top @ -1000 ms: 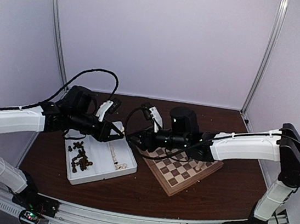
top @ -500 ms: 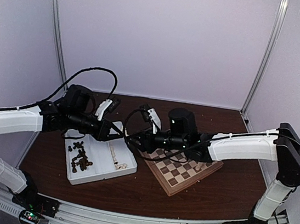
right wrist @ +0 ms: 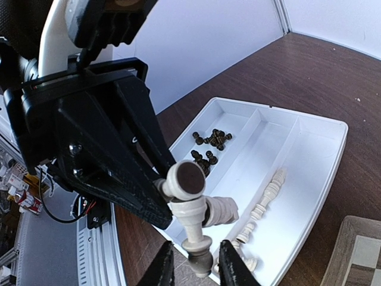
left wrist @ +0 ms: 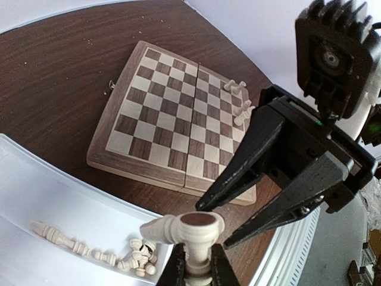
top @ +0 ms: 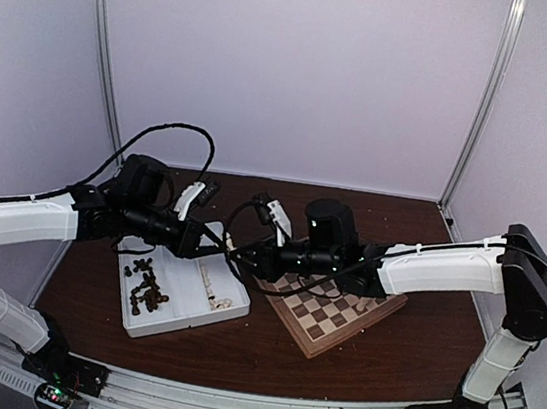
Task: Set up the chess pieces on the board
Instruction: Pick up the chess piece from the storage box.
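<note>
While left gripper (left wrist: pixel 197 271) clamps the cream-white turned chess piece (left wrist: pixel 199 225), right gripper (right wrist: pixel 196 266) holds open jaws flanking it: centre it between them, then close.

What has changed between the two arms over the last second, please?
The right gripper narrowed its jaws around the cream chess piece held by the left gripper, not yet clamped. The left gripper, the board and the tray stayed put.

Matt wooden board (left wrist: pixel 156 113), glossy plastic tray (right wrist: pixel 315 156)
</note>
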Robot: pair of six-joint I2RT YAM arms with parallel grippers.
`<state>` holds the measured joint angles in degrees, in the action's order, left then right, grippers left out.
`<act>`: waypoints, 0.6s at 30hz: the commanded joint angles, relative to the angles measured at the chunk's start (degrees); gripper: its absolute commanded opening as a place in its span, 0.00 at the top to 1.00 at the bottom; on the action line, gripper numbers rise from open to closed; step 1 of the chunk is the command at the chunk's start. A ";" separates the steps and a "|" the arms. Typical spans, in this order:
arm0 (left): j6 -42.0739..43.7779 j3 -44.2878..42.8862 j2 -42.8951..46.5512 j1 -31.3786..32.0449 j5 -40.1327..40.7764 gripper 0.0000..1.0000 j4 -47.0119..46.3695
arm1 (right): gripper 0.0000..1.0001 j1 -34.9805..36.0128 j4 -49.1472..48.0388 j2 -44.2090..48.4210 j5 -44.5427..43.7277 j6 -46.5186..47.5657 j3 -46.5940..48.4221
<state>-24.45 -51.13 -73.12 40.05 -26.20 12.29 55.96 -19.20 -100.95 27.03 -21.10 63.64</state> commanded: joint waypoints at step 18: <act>0.03 -1.95 1.32 -0.63 -0.13 1.00 -1.47 | 1.00 0.37 -1.10 0.12 0.05 -0.08 0.16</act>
<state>-24.64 -51.13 -73.01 39.79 -26.96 12.12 56.01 -19.57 -100.95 27.20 -21.23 63.61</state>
